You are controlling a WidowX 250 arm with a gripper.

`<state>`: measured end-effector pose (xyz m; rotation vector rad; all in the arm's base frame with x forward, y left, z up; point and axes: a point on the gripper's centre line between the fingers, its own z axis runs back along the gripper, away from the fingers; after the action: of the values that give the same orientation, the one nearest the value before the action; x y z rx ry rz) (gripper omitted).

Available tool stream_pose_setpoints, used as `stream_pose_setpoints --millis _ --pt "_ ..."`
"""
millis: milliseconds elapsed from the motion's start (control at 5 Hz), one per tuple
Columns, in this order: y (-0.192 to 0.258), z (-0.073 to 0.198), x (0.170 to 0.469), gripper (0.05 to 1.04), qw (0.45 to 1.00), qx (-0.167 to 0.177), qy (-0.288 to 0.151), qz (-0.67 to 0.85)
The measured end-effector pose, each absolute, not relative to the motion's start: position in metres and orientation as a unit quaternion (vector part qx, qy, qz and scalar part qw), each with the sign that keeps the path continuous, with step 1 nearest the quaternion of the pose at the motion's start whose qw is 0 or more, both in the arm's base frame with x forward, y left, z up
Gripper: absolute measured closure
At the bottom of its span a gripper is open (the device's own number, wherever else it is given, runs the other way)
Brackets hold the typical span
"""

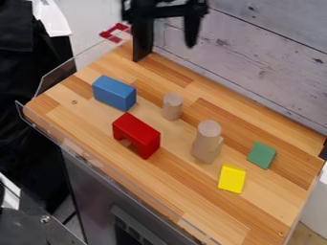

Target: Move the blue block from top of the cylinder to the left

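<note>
Bottom L corner, nearest cam: a dark metal surface point(26, 225). Past it, the near edge of the wood tabletop point(76, 112) runs down to the R, w/ a clear guard point(56, 75) round the L end and front.

And here's the yellow block point(232, 180), flat, R of ctr, bare wood btwn it and the near edge. Green block point(262, 155) sits behind it to the R, gap btwn them, open room on to the R end. Tall cylinder point(208, 132) upright nr mid table, pale blocky piece at its base. Red arch block point(136, 136) well L of that, wide stretch btwn, its front side nearer the guard.

Now the blue block point(114, 93): down on the wood, L part of the table, behind & L of the red one. Short cylinder point(172, 106) stands upright to its R, apart, nothing on top. Bare wood L of the blue, out to the L edge, and more behind it toward the back.

Up top, gripper point(165, 53) hangs over the back L corner, released, fingers wide apart, nothing btwn. Red clip point(115, 32) by that corner; plank wall point(256, 57) along the back edge.
</note>
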<state>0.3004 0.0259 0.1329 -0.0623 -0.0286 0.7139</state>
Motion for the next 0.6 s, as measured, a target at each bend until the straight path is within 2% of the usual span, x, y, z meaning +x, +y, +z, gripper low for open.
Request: stream_pose_setpoints --millis 200,400,600 --pt "0.007 0.137 0.3 0.085 0.973 0.0 0.004 0.232" --pt "0.0 0.135 0.3 0.085 0.995 -0.004 0.003 0.103" --pt "-0.003 0.117 0.292 0.085 1.0 -0.015 0.011 0.0"
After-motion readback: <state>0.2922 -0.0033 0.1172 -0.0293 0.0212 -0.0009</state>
